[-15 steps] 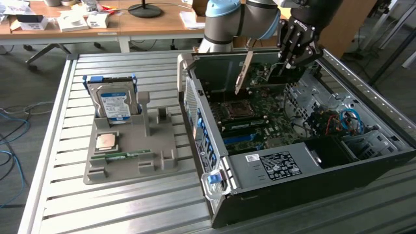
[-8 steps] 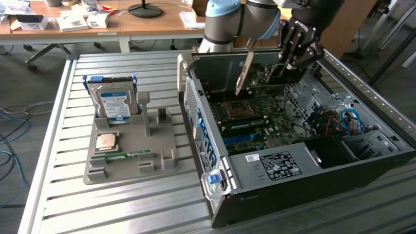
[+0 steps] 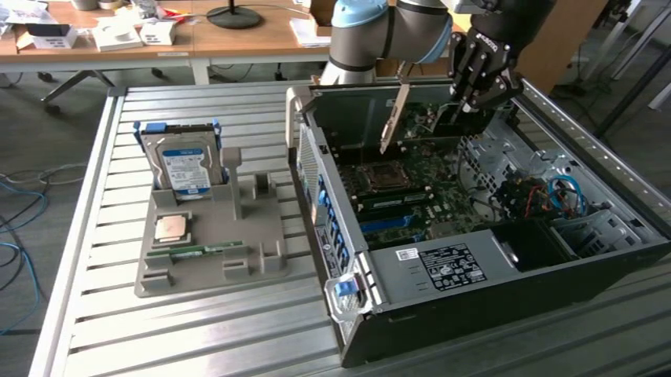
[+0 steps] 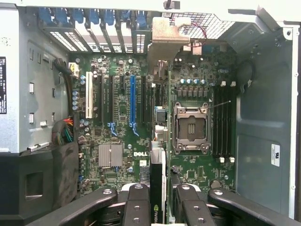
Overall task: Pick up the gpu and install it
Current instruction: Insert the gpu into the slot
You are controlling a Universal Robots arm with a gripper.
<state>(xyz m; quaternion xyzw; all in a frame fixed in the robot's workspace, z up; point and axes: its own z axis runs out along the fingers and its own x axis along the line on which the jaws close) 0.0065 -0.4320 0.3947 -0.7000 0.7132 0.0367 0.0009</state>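
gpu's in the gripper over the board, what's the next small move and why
Probably ease it straight down, slowly: the gripper holds the gpu edge-on above the motherboard, and the card is not yet seated in a slot.

Grey arm, pale-blue joint cap, black fingers
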